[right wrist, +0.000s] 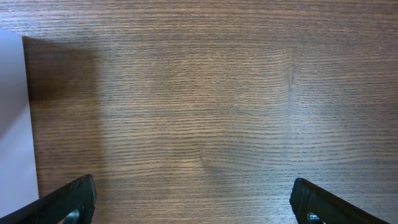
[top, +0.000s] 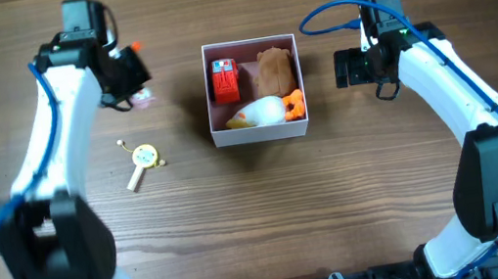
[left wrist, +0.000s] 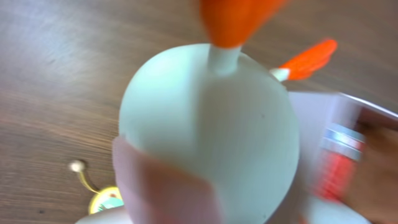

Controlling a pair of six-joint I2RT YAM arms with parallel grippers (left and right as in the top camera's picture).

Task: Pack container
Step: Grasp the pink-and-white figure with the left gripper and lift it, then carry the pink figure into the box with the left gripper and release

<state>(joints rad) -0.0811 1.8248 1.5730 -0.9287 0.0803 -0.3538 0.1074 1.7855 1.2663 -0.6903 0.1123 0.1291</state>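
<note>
The container [top: 261, 134], a square white-walled box, sits mid-table holding a red toy [top: 224, 80], a brown toy [top: 272, 69] and a white toy with orange parts [top: 265, 110]. My left gripper [top: 134, 87] hangs left of the box, shut on a pale round toy [left wrist: 211, 130] with orange tips that fills the left wrist view; its fingers are hidden there. The box's white wall [left wrist: 323, 112] shows just beyond this toy. My right gripper [top: 354, 66] stands open to the right of the box, with only bare wood between its fingers [right wrist: 71, 199].
A yellow rattle-like toy [top: 143, 160] lies on the wood in front of the left gripper, also seen low in the left wrist view [left wrist: 102, 200]. The container's white side [right wrist: 12, 124] edges the right wrist view.
</note>
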